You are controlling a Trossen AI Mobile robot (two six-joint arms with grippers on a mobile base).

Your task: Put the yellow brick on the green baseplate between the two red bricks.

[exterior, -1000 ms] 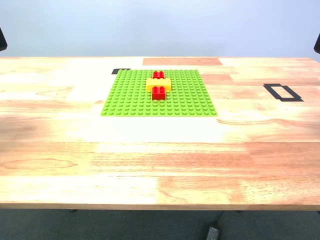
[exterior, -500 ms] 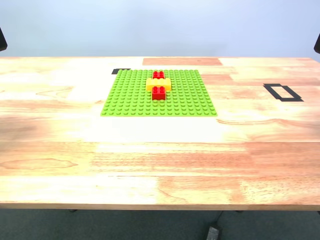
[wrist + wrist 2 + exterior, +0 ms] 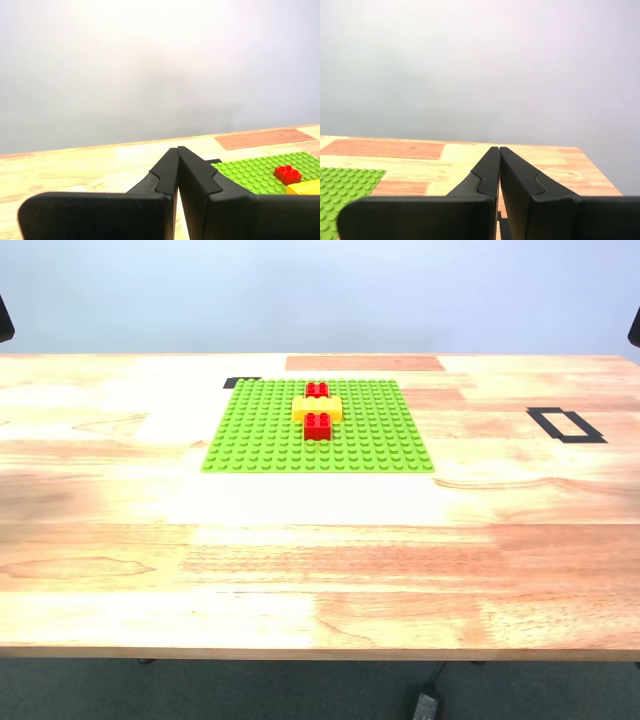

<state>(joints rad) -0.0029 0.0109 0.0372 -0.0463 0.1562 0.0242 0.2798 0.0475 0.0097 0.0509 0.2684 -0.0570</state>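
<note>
The green baseplate [image 3: 318,427] lies flat on the wooden tabletop [image 3: 320,560], toward the far edge in the exterior view. The yellow brick [image 3: 317,408] is seated on the baseplate, long axis running across the exterior view. The two red bricks [image 3: 317,390] stand in line with it — one on the far side, the other [image 3: 318,426] on the near side — each touching the yellow brick, so the yellow brick sits between them.

My first gripper [image 3: 178,149] is held above the tabletop, fingertips pressed together with nothing between them. Its wrist view shows part of the baseplate, one red brick [image 3: 287,174] and an end of the yellow brick [image 3: 305,188] well apart from the gripper.

My second gripper [image 3: 499,148] is likewise closed on nothing — only a corner of the baseplate [image 3: 345,187] shows in its view.

A black tape rectangle [image 3: 566,424] marks the tabletop toward the exterior view's right.
</note>
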